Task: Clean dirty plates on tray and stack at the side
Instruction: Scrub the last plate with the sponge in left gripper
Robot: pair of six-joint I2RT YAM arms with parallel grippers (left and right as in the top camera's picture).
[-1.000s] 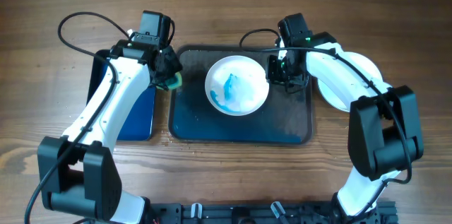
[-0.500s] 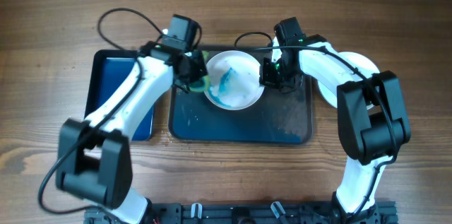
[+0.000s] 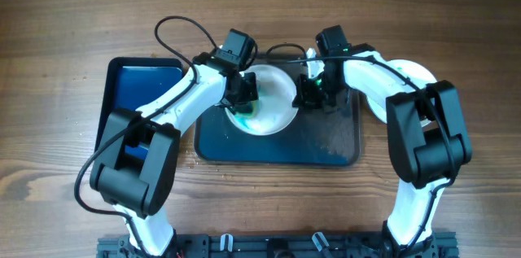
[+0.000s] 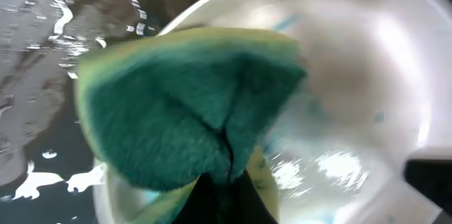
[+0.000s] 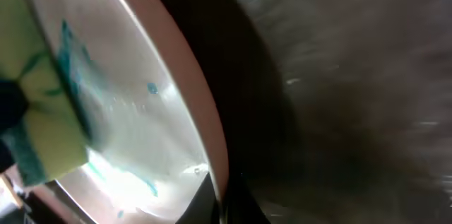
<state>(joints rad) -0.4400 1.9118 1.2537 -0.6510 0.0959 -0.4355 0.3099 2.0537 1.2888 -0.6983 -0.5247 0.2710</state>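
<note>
Scrubbing left half of plate (image 3: 274, 105), sponge (image 4: 191, 111) clamped in left tool (image 3: 243, 98). Pinching right rim with right tool (image 3: 308, 94).

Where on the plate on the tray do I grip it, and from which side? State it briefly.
Pinch the plate at its right rim, coming from the right across the tray. The rim is thin and upturned, and the left gripper presses a sponge on the left side.

Glossy white plate (image 4: 367, 75), fuzzy green-faced foam sponge (image 4: 183, 111), wet-sheened dark tray (image 3: 326, 140), matt wood-grain table (image 3: 260, 6)
</note>
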